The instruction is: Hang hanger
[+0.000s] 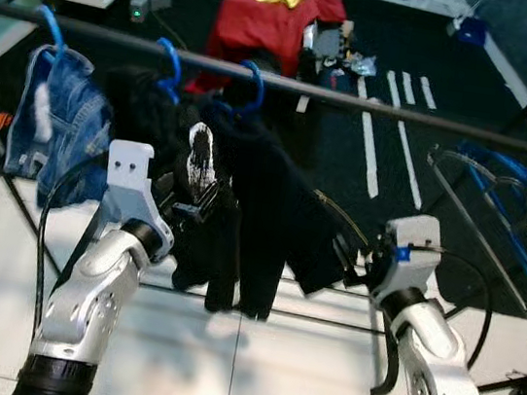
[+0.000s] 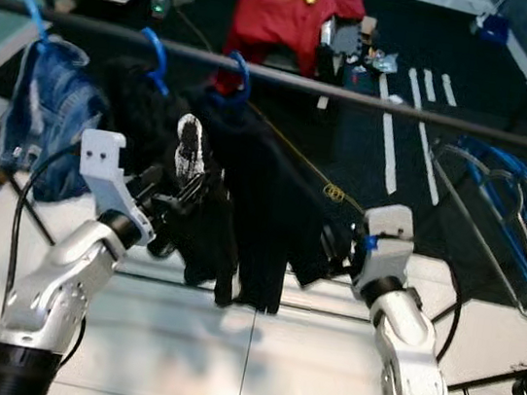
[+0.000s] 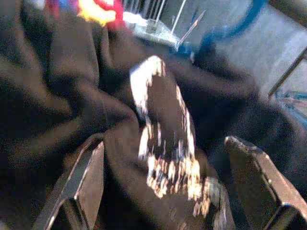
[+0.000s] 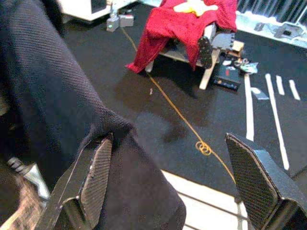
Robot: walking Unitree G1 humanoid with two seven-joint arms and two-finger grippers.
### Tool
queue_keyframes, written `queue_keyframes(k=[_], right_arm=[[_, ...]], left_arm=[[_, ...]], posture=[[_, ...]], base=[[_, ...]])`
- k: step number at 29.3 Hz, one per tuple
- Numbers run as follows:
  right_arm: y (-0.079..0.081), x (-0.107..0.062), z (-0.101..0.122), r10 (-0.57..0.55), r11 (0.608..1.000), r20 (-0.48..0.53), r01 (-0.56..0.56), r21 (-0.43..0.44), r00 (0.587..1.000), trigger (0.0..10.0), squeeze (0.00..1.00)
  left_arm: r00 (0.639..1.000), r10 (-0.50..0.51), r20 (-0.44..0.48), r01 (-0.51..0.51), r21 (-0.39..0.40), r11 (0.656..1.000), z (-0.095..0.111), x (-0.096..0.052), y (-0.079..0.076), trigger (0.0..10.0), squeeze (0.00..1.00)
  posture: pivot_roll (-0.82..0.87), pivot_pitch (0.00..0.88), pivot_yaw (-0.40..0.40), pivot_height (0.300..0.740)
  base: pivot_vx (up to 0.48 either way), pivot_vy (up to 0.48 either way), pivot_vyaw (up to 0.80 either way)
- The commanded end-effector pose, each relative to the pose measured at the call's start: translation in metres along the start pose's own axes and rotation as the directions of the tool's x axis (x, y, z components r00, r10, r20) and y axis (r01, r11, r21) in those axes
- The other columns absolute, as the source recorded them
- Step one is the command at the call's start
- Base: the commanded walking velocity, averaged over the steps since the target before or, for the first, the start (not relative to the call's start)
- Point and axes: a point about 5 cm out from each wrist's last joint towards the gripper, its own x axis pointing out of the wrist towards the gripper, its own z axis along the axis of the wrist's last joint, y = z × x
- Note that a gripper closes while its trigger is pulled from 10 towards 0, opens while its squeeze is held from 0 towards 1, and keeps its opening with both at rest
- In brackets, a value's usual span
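Note:
A dark rail (image 1: 375, 103) crosses in front of me. Three blue hangers hook over it. The left one (image 1: 50, 27) carries jeans (image 1: 58, 124). The middle one (image 1: 169, 64) and the right one (image 1: 253, 86) carry black garments (image 1: 261, 217). My left gripper (image 1: 193, 209) is raised into the black cloth at a white-printed patch (image 3: 163, 143). It is open, its fingers (image 3: 84, 184) wide on either side of that patch. My right gripper (image 1: 345, 263) is open at the black garment's lower right edge (image 4: 57, 110), with cloth lying against one finger (image 4: 91, 179).
A bunch of bare blue and wire hangers (image 1: 525, 220) hangs at the rail's right end. Beyond the rail are black carpet, a red cloth (image 1: 279, 13) draped over furniture and an orange cord (image 4: 177, 115). The rack's frame bars (image 1: 17, 207) stand on white tiles below me.

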Motion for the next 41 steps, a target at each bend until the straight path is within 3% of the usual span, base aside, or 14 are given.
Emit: queue_keyframes(k=[1, 10, 12, 21, 24, 26, 30, 33, 35, 41], right_arm=[[0.003, -0.002, -0.004, 0.012, 1.0, -0.012, -0.012, 0.011, 1.0, 10.0, 0.0], [0.006, -0.002, -0.001, 0.032, 0.999, 0.001, -0.032, 0.014, 0.999, 10.0, 0.0], [0.008, -0.003, 0.01, 0.056, 0.996, 0.062, -0.061, 0.068, 0.996, 10.0, 0.0], [0.007, -0.005, 0.028, 0.074, 0.99, 0.131, -0.089, 0.11, 0.989, 10.0, 0.0], [0.002, -0.004, 0.028, 0.031, 0.995, 0.118, -0.041, 0.086, 0.993, 10.0, 0.0], [0.001, 0.0, 0.014, -0.01, 1.0, 0.019, 0.01, 0.001, 1.0, 10.0, 0.0], [0.011, 0.003, 0.0, -0.004, 0.998, -0.067, -0.001, -0.061, 0.998, 10.0, 0.0], [0.019, 0.004, -0.004, 0.017, 0.998, -0.092, -0.022, -0.055, 0.996, 10.0, 0.0], [0.027, 0.006, -0.002, 0.033, 0.999, -0.08, -0.034, 0.001, 0.996, 10.0, 0.0], [0.038, 0.008, -0.001, 0.063, 0.997, -0.076, -0.06, 0.043, 0.995, 10.0, 0.0]], left_arm=[[1.0, -0.002, 0.006, 0.002, 0.002, 1.0, 0.001, -0.003, -0.001, 10.0, 0.0], [0.998, -0.04, 0.039, 0.041, -0.019, 0.999, 0.013, 0.0, -0.011, 10.0, 0.0], [0.998, -0.042, 0.04, 0.043, -0.021, 0.999, 0.013, 0.0, -0.014, 10.0, 0.0], [0.999, -0.018, 0.029, 0.019, -0.007, 1.0, 0.011, 0.001, -0.01, 10.0, 0.0], [1.0, 0.002, 0.01, -0.003, 0.032, 0.999, 0.009, 0.001, -0.006, 10.0, 0.0], [1.0, 0.021, 0.005, -0.021, 0.063, 0.998, 0.009, 0.004, -0.004, 10.0, 0.0], [0.999, 0.049, 0.02, -0.05, 0.072, 0.996, 0.013, 0.008, -0.004, 10.0, 0.0], [0.997, 0.072, 0.04, -0.075, 0.075, 0.994, 0.018, 0.011, -0.004, 10.0, 0.0], [0.992, 0.096, 0.083, -0.101, 0.061, 0.993, 0.029, 0.018, -0.007, 10.0, 0.0], [0.984, 0.065, 0.168, -0.07, 0.024, 0.997, 0.05, 0.027, -0.021, 10.0, 0.0]], posture=[[-0.03, 0.144, -0.07, 0.74], [-0.02, 0.147, -0.067, 0.74], [-0.02, 0.147, -0.064, 0.74], [-0.03, 0.147, -0.062, 0.74], [-0.03, 0.147, -0.059, 0.74], [-0.03, 0.144, -0.053, 0.74], [-0.02, 0.139, -0.052, 0.74], [-0.02, 0.139, -0.052, 0.74], [-0.02, 0.134, -0.044, 0.74], [-0.03, 0.127, -0.034, 0.74]], base=[[0.0, 0.0, 0.0], [0.0, 0.0, 0.0], [0.0, 0.0, 0.0], [0.0, 0.0, 0.0], [0.0, 0.0, 0.0], [0.0, 0.0, 0.0], [0.0, 0.0, 0.0], [0.0, 0.0, 0.0], [0.0, 0.0, 0.0], [0.0, 0.0, 0.0]])
